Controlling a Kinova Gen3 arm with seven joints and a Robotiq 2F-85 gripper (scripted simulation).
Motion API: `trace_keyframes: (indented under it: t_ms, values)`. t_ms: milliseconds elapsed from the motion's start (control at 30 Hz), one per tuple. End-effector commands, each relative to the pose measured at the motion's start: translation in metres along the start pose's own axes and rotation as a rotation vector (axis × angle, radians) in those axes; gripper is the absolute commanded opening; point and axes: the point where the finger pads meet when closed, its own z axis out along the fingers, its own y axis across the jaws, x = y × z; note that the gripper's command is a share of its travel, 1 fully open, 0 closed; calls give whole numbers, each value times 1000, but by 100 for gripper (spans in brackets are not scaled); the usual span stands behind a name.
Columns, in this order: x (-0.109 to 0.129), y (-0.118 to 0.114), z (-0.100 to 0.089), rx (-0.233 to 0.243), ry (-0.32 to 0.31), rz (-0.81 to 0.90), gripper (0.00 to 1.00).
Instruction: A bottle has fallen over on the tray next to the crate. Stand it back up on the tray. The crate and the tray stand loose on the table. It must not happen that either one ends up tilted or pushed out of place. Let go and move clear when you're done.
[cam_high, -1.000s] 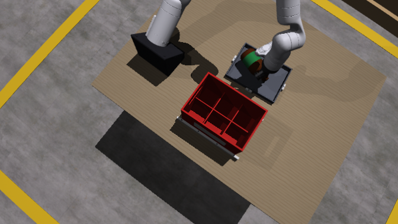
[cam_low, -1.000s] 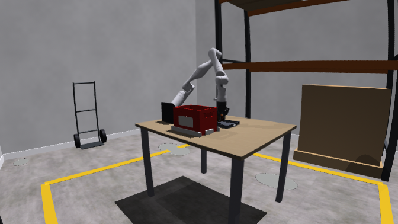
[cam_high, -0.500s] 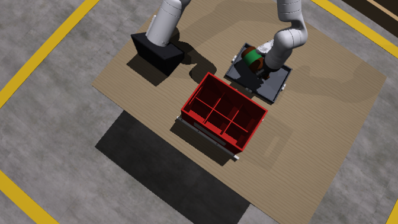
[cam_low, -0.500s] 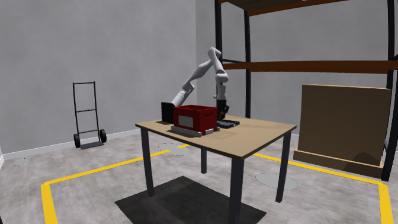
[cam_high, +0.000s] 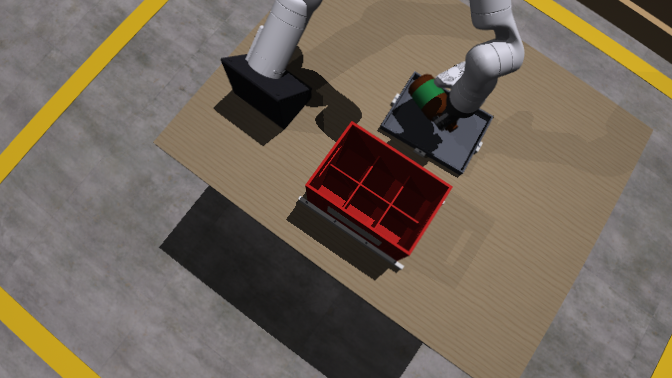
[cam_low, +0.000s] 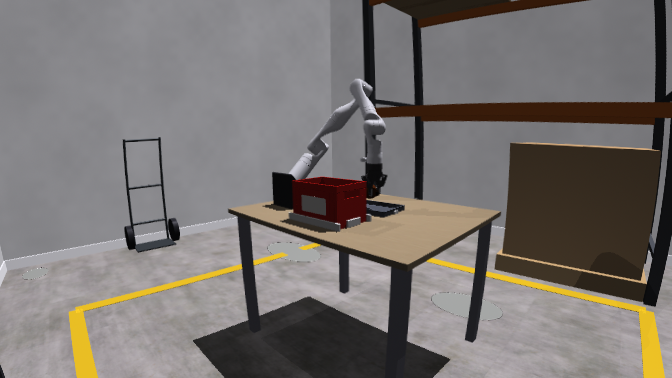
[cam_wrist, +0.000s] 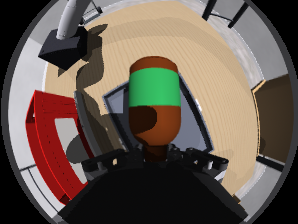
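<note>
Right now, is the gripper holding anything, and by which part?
Yes. The gripper is shut on the brown bottle with the green label, gripping its narrow neck end, above the dark tray.

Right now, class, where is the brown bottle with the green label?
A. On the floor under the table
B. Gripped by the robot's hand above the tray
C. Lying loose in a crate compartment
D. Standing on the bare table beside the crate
B: the hand is shut on the bottle by its narrow end, over the dark tray, while the red crate holds no bottle.
</note>
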Motion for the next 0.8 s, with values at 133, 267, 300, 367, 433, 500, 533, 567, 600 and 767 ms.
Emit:
trace_keyframes:
  t_ms: [133,267,300,367,433,500,533,567,600,767]
  values:
    - [-3,0,-15,0,-10,0,0]
    - [-3,0,-19,0,-10,0,0]
    - [-2,0,-21,0,-10,0,0]
    - [-2,0,-24,0,-10,0,0]
    - [-2,0,-28,0,-10,0,0]
    - [-2,0,-32,0,-10,0,0]
    - [-2,0,-34,0,-10,0,0]
    - [-2,0,-36,0,-10,0,0]
    - [-2,0,-37,0,-10,0,0]
    - [-2,0,-45,0,-10,0,0]
